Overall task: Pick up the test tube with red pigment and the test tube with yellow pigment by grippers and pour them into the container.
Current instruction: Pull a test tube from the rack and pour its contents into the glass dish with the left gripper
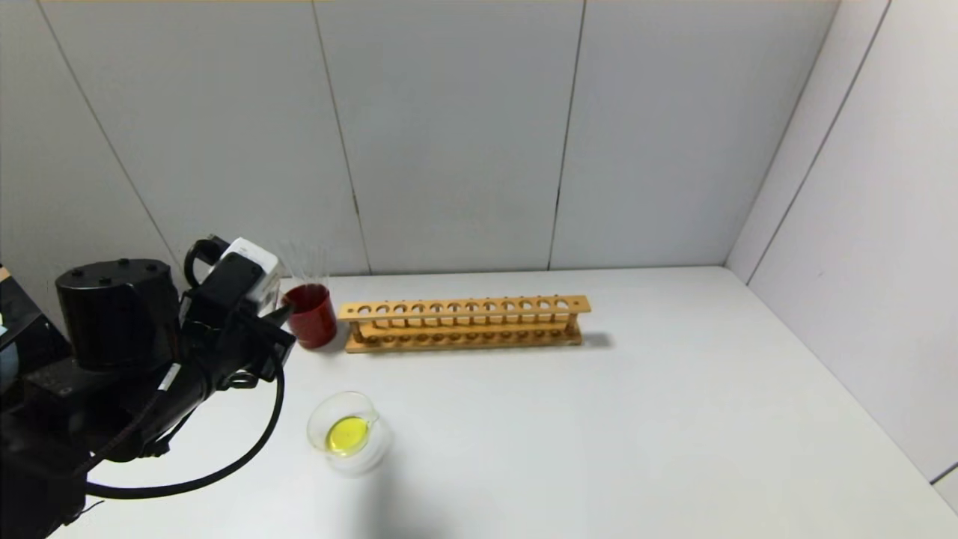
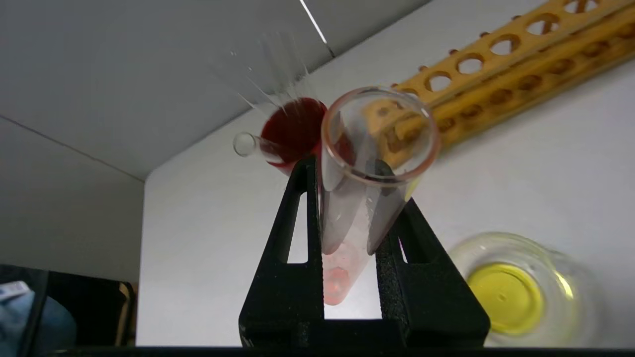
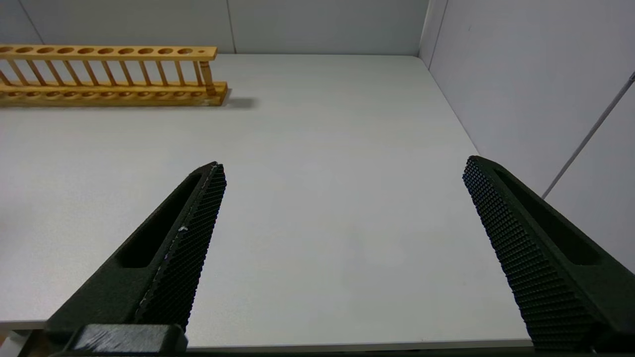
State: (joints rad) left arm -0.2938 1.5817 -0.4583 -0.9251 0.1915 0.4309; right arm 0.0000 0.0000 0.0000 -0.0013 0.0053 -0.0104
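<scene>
We have the left hand [image 2: 354, 218] closed on the test tube with red pigment [image 2: 364, 188], its two black fingers clamped on the glass partway down, with the open mouth pointing up and the reddish residue sitting at the rounded bottom below the fingers. In the head view this hand [image 1: 281, 314] is at the far left of the counter [image 1: 599, 434], just beside the dark red cup [image 1: 313, 314] that holds several clear tubes. The glass dish [image 1: 346, 433] stands nearer to us and a little to the right, apart from the cup, and it already holds a pool of yellow liquid, so we judge the yellow pour done and the red one to be the step in hand. The wooden rack [image 1: 464, 323] lies to the right of the cup with its holes empty. Our right hand [image 3: 342, 258] hangs with its fingers spread wide above bare counter on the right, holding nothing. Next, we judge, the left hand must carry the tube over the dish, bring its mouth above the rim and tip it downward without knocking the cup or the dish.
</scene>
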